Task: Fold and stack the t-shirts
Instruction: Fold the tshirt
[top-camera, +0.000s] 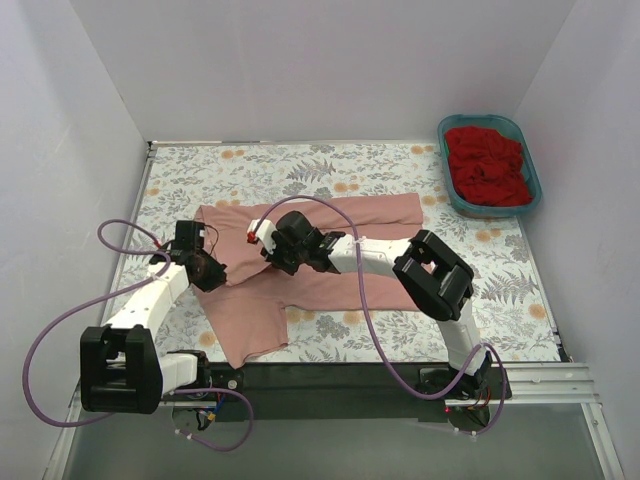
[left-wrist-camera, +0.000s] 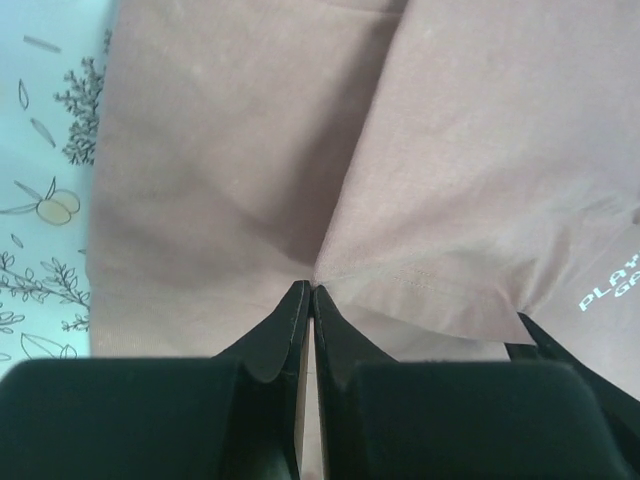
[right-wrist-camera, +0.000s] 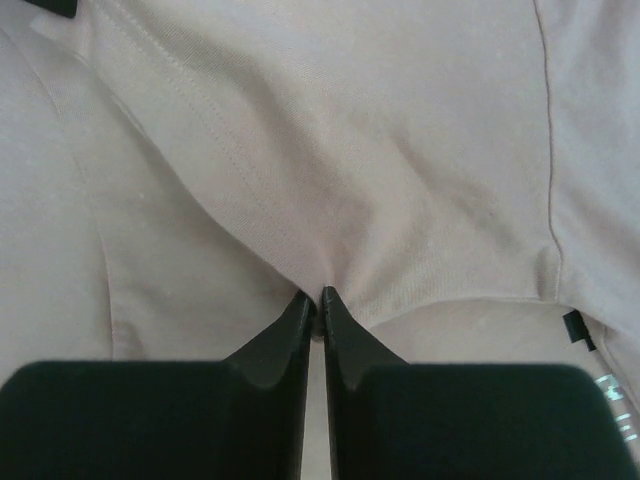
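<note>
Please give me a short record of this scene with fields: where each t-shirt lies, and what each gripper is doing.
pink t-shirt: lying mostly flat on the floral cloth, partly folded
red t-shirt: crumpled inside the teal tub, far right corner
left gripper: shut, pinching a fold of the pink t-shirt near its left side
right gripper: shut, pinching the pink t-shirt nearer its middle
stack: not yet begun

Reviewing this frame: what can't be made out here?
- Chest lettering on the pink t-shirt: left wrist view, cut by the right edge.
- Red t-shirt in the teal tub: top view, crumpled and small, count unclear.
- Tips of left tool and right tool: top view, hidden under the wrists.
</note>
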